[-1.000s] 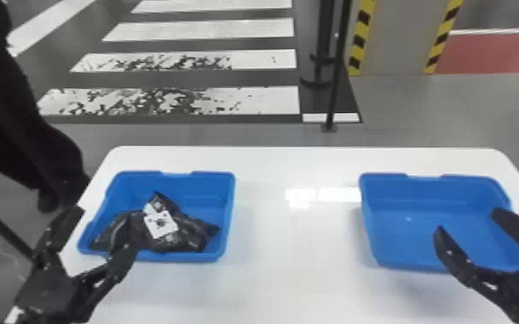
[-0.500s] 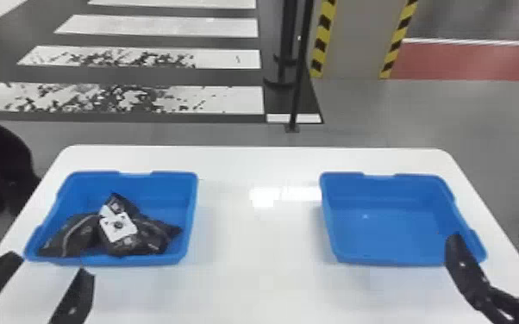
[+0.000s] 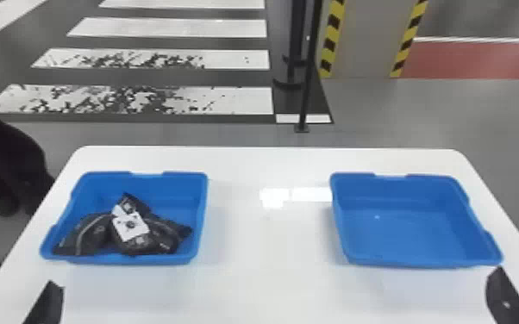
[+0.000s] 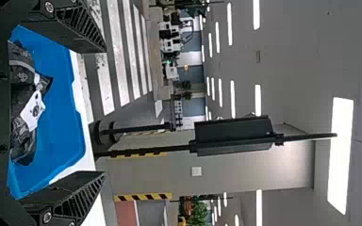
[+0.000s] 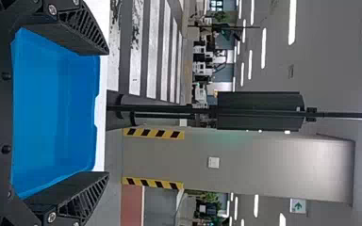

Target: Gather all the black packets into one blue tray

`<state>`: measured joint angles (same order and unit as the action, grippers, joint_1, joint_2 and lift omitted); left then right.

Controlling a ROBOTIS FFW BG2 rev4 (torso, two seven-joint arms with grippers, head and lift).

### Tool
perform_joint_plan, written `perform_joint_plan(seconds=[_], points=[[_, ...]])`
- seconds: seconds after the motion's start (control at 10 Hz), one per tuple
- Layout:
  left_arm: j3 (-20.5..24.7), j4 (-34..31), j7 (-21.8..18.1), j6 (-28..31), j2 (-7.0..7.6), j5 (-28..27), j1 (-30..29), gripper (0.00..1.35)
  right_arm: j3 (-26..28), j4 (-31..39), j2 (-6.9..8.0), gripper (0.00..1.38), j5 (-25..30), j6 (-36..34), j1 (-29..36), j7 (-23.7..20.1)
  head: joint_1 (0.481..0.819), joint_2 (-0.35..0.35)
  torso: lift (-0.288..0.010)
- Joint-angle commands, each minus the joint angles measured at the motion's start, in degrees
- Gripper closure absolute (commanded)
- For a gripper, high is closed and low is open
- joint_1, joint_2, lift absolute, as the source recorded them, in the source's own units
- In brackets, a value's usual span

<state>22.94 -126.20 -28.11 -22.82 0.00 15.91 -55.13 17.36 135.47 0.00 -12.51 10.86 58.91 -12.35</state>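
The white counter carries a blue left tray and a blue right tray. The left gripper and right gripper have their fingers spread, released. Black packets lie heaped in the left tray.

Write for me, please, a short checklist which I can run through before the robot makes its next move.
1. Visible black packets together in one tray, the left blue tray: ok.
2. Exact number of packets: cannot tell, they overlap in the pile.
3. Left hand open, nothing between its fingers: ok.
4. Right hand open, nothing between its fingers: ok.
5. Left blue tray and right blue tray both standing on the white table, apart from each other: ok.
6. Weight of each packet: cannot tell.
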Motion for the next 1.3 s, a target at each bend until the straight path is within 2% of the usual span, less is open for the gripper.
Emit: perform_joint_plan(seconds=[0.0,0.5,0.7,1.2], points=[[0.5,-0.2,0.0,-0.2,-0.15,0.4,-0.1,0.1,0.0,-2.4,0.05,0.11,-0.7,2.2,-0.7,0.0,0.695,0.006,-0.11],[-1.7,1.3,0.2,0.7,-0.15,1.9,1.3,0.11,-0.3,-5.0,0.05,0.11,-2.8,2.9,-2.5,0.0,0.695,-0.013,-0.11],[-3.6,3.9,0.8,1.3,-0.15,5.3,2.3,0.11,-0.6,-5.7,0.05,0.11,-2.8,2.8,-3.5,0.0,0.695,-0.022,-0.11],[-5.0,5.6,1.0,2.0,-0.15,6.3,3.7,0.11,-0.9,-6.6,0.05,0.11,-2.6,2.6,-6.0,0.0,0.695,-0.027,-0.11]])
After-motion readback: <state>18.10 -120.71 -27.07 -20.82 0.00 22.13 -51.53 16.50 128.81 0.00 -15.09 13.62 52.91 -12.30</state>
